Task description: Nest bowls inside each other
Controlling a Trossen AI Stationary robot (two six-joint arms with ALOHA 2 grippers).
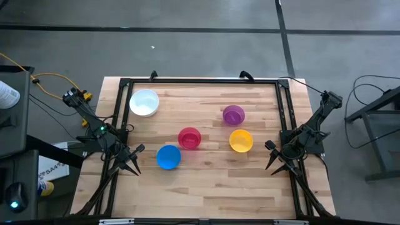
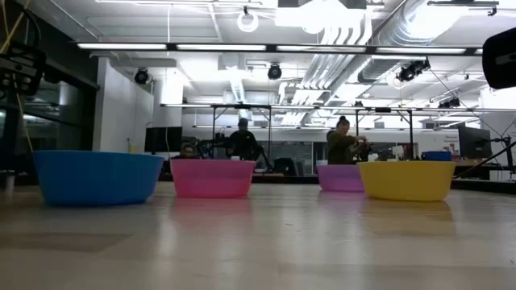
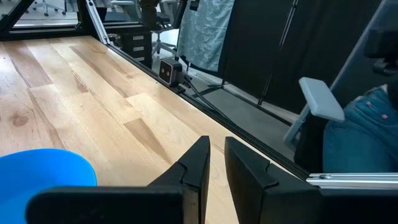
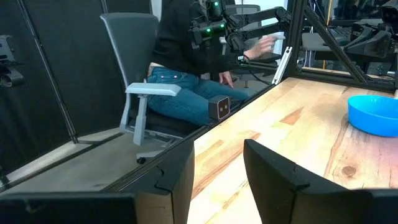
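Five bowls stand apart, each on its base on the wooden table: white (image 1: 144,102) at the far left, purple (image 1: 234,115), red (image 1: 189,138), yellow (image 1: 240,140) and blue (image 1: 168,157). The low view shows the blue (image 2: 97,177), red (image 2: 212,177), purple (image 2: 340,177) and yellow (image 2: 405,180) bowls in a row. My left gripper (image 1: 132,164) hangs just left of the blue bowl (image 3: 43,171), its fingers (image 3: 216,142) a little apart with nothing between them. My right gripper (image 1: 275,161) waits right of the yellow bowl, open (image 4: 217,146) and empty.
A black frame (image 1: 200,81) runs round the table's far edge and sides. A small black camera box (image 3: 169,70) sits at the near edge. Beyond that edge a person sits on a grey chair (image 4: 140,87). Bare wood lies in front of the bowls.
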